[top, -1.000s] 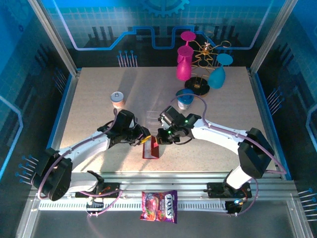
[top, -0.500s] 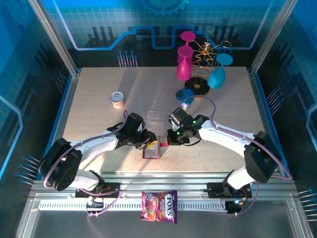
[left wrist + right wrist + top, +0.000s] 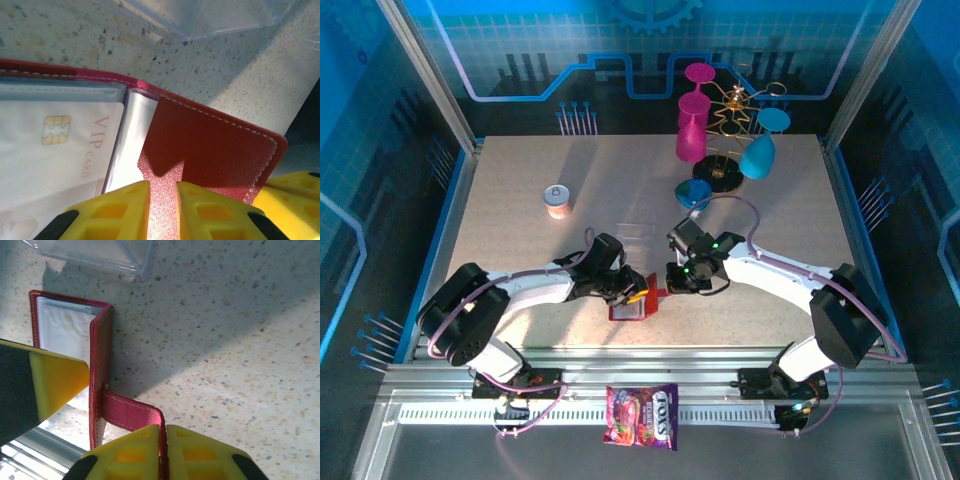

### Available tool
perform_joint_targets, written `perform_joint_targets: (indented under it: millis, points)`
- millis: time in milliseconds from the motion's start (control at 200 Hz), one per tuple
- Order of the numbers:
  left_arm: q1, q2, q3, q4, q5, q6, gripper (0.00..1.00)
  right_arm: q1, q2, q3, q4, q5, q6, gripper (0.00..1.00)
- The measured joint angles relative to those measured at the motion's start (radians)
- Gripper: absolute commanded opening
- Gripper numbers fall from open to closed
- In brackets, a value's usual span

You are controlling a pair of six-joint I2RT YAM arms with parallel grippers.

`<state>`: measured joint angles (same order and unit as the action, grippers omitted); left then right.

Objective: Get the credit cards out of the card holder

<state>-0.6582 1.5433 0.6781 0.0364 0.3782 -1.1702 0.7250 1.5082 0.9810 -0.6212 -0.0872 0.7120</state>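
Dark red card holder [image 3: 210, 145]: lying open on the speckled table [image 3: 225, 340]; one leaf is lying flat, the other is standing up at an angle, and only the right gripper is gripping it.
Left gripper [image 3: 162, 192]: sitting on the card holder's left side. Its jaws are standing narrow and pressing against the raised leaf's inner face, with a thin strip of red cover showing between the yellow fingers.
Right gripper [image 3: 163, 432]: sitting just off the card holder's right edge. Its jaws are nearly together and pinching the side tab [image 3: 131, 412], one finger pressing on each face of the strap.
Side tab: running out from the raised leaf's outer edge and curving down into the right gripper's pinch.
Credit card [image 3: 55, 145]: pinkish-white with a gold chip and "VIP CARD" print, sitting fully tucked in the clear pocket of the card holder's flat leaf. One left finger is hanging over the pocket's near corner; I cannot tell whether it is touching.
Inner pockets: a second clear layer is glinting at the card holder's fold; I cannot tell what it is holding.
Acrylic tray [image 3: 100, 257]: lying just beyond the card holder's far edge, apart from it.
Sweets bag [image 3: 642, 414]: lying nearer than the card holder, well apart.
Small can [image 3: 558, 199]: standing far-left of the card holder, well apart.
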Motion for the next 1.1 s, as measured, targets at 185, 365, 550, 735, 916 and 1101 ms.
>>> perform_joint_targets:
  millis: [185,365,550,735,916,1101]
  points:
    - [-0.011,0.037,0.000,0.067,0.013,-0.035,0.20,-0.002,-0.003,0.000,-0.022,0.025,0.001,0.22]
    - [-0.014,0.055,0.000,0.097,0.020,-0.049,0.20,-0.002,-0.031,0.002,-0.043,0.028,0.001,0.29]
    - [-0.014,0.066,0.000,0.119,0.024,-0.062,0.20,-0.002,-0.071,0.037,-0.076,0.027,0.001,0.33]
    - [-0.016,0.081,0.000,0.135,0.024,-0.063,0.20,0.001,-0.103,0.072,-0.057,-0.008,0.010,0.33]
    - [-0.017,0.084,-0.006,0.152,0.024,-0.067,0.20,0.001,-0.101,0.058,0.040,-0.113,0.058,0.25]
    - [-0.018,0.085,-0.010,0.159,0.024,-0.086,0.19,0.001,-0.060,0.005,0.103,-0.151,0.096,0.20]
